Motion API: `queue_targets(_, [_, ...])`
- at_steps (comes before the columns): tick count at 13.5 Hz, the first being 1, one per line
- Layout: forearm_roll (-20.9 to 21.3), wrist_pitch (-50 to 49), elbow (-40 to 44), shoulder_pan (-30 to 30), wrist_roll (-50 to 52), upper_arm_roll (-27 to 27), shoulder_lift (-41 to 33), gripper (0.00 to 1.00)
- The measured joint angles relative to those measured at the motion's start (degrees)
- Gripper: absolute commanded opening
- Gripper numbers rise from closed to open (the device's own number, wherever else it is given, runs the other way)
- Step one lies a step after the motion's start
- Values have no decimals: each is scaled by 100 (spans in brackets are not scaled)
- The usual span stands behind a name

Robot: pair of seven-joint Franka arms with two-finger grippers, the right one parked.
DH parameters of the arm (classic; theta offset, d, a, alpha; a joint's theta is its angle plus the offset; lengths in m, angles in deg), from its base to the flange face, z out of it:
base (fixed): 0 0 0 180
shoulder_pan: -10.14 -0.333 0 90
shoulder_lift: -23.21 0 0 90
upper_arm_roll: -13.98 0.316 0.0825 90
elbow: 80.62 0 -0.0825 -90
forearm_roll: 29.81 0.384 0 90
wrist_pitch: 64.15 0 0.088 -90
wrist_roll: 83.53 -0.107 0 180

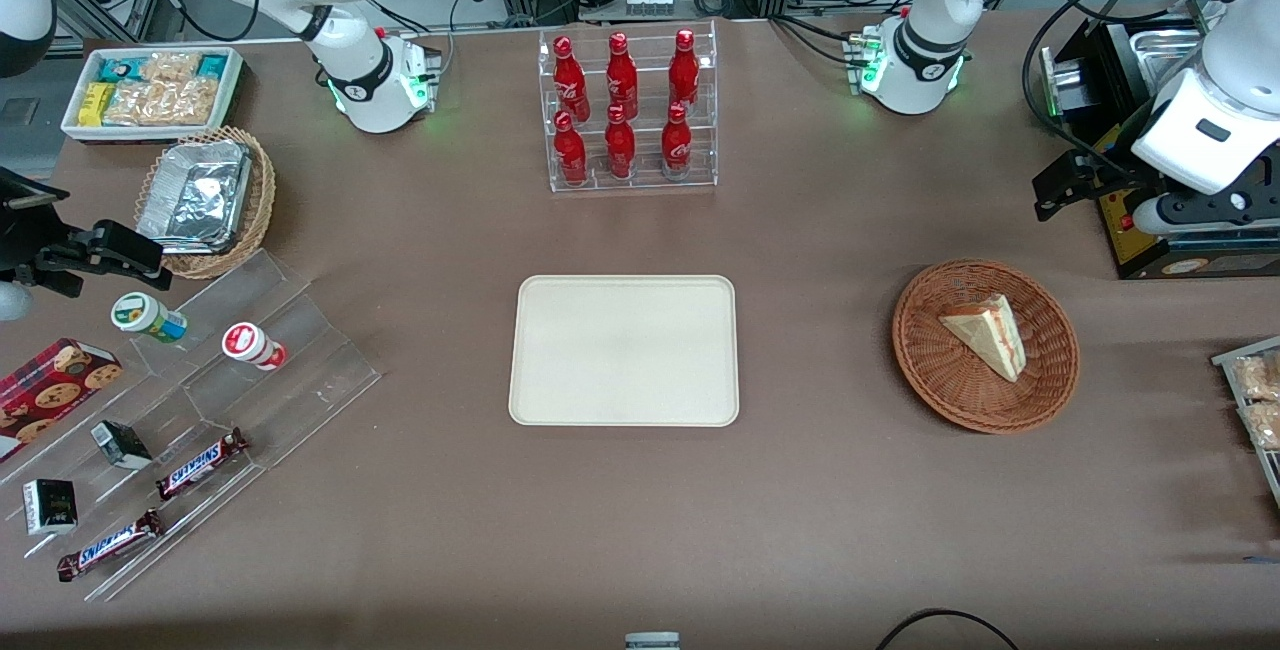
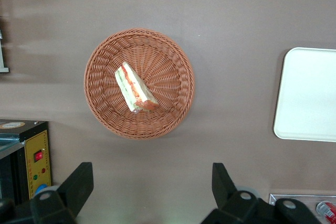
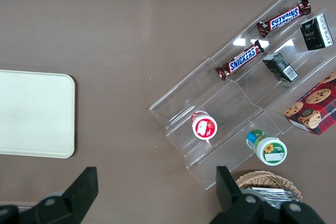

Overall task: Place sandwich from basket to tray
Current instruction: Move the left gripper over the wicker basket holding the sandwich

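Left wrist view, triangular sandwich [image 2: 135, 88] in woven basket [image 2: 173, 56], gripper [image 2: 152, 190] jaws apart above.

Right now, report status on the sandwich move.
End effector open, raised above table, clear of basket. Sandwich in basket, untouched. Tray bare. Nothing in the way.

The white left arm [image 1: 1215, 120] has black joint bands, black cables and a black gripper [image 2: 149, 192].
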Motion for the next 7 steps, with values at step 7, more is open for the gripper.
queue_targets(7, [15,-15,-3,-30,0,35,13,100])
